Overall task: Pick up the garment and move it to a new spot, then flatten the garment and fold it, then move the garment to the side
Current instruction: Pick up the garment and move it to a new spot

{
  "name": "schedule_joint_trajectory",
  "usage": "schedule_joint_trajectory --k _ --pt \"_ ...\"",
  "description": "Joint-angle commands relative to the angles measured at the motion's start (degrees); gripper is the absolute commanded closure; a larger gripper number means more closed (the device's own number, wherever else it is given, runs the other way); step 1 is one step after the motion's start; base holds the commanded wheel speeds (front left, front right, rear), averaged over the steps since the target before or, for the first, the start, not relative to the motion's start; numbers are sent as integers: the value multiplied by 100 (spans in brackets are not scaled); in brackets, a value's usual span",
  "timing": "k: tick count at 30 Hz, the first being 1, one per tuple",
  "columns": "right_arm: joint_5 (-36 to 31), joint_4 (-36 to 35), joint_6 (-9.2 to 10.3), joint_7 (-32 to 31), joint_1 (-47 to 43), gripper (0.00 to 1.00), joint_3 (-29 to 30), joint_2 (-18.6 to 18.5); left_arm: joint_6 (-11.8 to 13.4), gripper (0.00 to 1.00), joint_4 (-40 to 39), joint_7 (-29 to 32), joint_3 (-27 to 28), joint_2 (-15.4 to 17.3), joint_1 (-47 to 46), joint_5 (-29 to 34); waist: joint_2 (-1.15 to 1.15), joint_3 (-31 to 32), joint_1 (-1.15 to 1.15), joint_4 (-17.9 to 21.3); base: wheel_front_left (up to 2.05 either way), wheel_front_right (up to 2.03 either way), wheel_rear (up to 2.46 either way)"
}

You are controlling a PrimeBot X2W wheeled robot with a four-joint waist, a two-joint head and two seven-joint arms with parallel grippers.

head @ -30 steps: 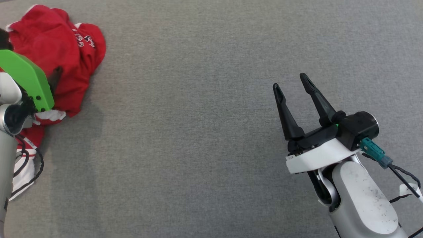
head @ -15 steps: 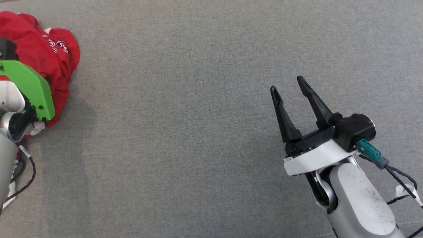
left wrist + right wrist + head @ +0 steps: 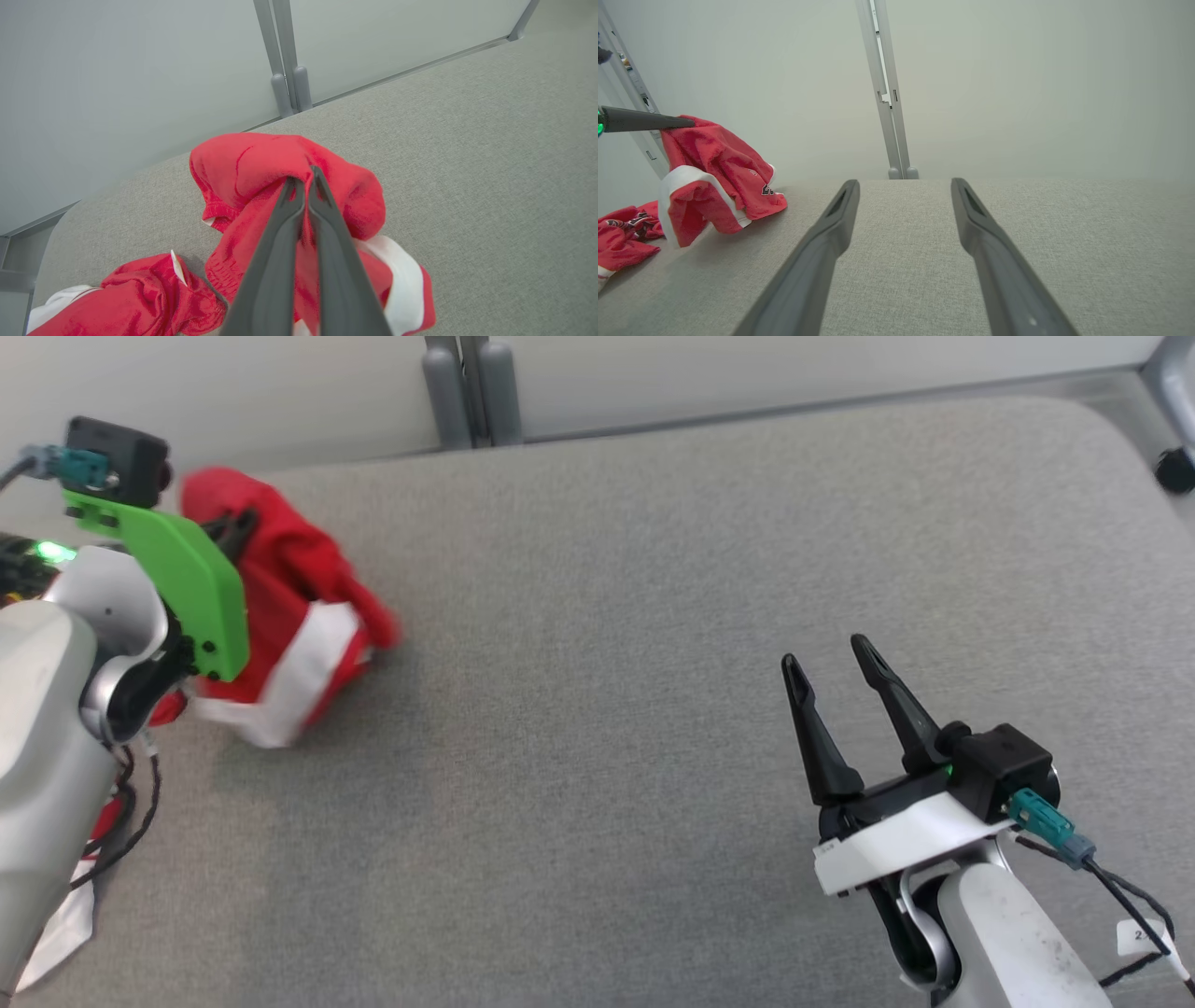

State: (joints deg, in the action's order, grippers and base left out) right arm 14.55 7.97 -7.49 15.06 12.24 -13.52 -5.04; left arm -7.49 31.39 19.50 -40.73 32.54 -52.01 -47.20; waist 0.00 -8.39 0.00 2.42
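My left pincer is clenched on the garment. In the left wrist view the two dark fingers lie almost together, with a fold of red cloth nipped between their tips. The garment is red with a broad white band. It hangs from that grip at the far left of the grey bench, bunched up, with the white band at its lower right. In the right wrist view its upper part is clear of the bench top and there is a shadow under it. I cannot tell whether the lowest fold touches the surface.

Nearer to me on the left, at the bench's edge, lies a red heap with some white in it. I cannot tell whether it is joined to the part I hold. In the head view the green plate on my left wrist covers part of the hanging cloth.

My right pincer is released, its fingers spread apart with nothing between them. It is at the near right over bare bench, well apart from the garment, and its fingers point toward the far side. Beyond the bench's far edge a grey post stands against a pale wall.
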Motion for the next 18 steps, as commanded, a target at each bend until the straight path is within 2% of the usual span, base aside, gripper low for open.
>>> schedule_joint_trajectory --k 1,6,12,15,18 --pt "52 7 0 16 -119 0 23 3 1 100 -189 -54 -33 11 46 -85 0 520 0 323 0 0 0" --pt "61 -43 0 16 -257 0 78 -35 80 100 -958 -38 -80 -193 100 -167 0 626 0 610 0 0 0" --pt "77 -78 0 17 -276 0 178 -59 485 100 -1700 -243 -243 -514 634 -118 0 511 0 921 0 0 0" --pt "75 -93 0 16 -255 0 204 -63 747 100 -1745 -636 -300 -748 972 17 0 436 0 1035 0 0 0" --pt "68 -102 0 16 -205 0 205 -56 919 100 -1463 -1072 -422 -1055 1247 160 0 371 0 1086 0 0 0"
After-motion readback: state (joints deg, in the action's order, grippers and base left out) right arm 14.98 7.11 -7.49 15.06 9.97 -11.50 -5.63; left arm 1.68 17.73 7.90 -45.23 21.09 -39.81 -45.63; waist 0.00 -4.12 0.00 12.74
